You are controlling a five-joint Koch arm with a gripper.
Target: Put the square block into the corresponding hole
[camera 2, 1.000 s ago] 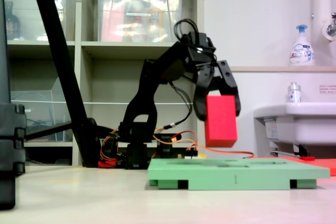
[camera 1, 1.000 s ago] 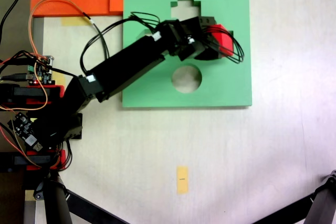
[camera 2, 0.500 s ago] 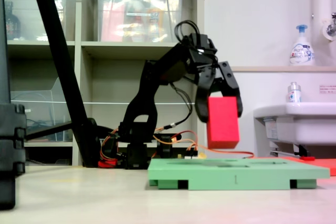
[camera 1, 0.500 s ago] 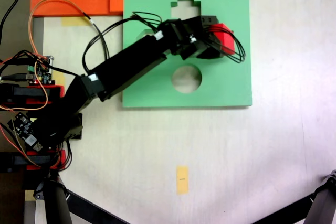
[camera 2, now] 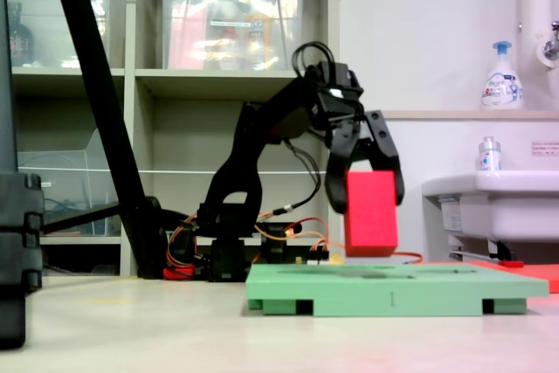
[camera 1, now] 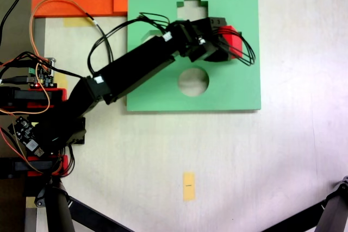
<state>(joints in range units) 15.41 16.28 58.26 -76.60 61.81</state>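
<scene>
Gripper (camera 2: pixel 365 183): closed on the red block (camera 2: pixel 370 213), one finger on each side.
Block position: held in the air, clear above the green board (camera 2: pixel 393 288).
Square hole: apparently hidden under the gripper in the first exterior view.
Round hole (camera 1: pixel 193 81): uncovered.

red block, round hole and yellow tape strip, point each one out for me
red block (camera 2: pixel 370 213), second exterior view, middle of its front face
round hole (camera 1: pixel 193 81), first exterior view, middle of the opening
yellow tape strip (camera 1: pixel 188 186), first exterior view, middle of the strip
</scene>
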